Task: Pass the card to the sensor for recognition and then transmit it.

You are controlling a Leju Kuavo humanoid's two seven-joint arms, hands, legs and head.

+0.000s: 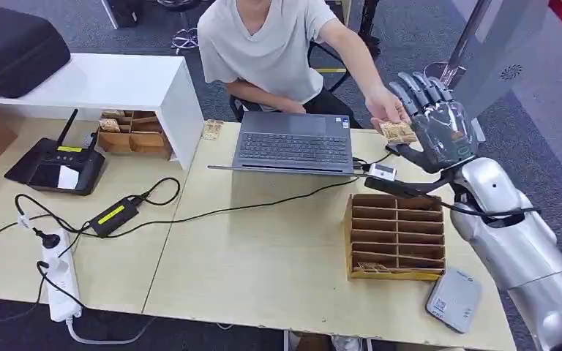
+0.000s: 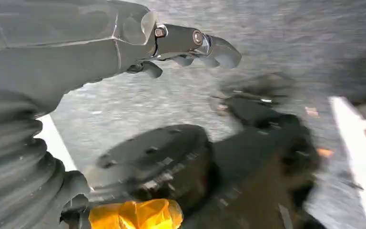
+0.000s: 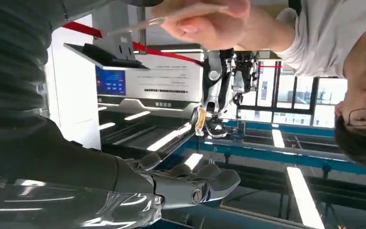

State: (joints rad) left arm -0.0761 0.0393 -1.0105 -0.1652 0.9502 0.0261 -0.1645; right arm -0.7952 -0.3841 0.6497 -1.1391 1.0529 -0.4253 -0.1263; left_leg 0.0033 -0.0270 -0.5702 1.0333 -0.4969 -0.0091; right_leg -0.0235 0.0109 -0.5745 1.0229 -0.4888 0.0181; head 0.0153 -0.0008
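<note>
The right arm is smooth silver shell with a black cable along it; the right hand has a clear-cased palm and dark grey fingers. The left hand shows a grey ribbed cover and small screws.

Pale wood, grey and black, with a few bright spots

The table is light wood; the laptop dark grey; the slotted card box brown cardboard. The card is tan with a printed pattern. The person's shirt is off-white, the right hand silver-grey with dark fingers, the cables black, the power strip white.
</note>
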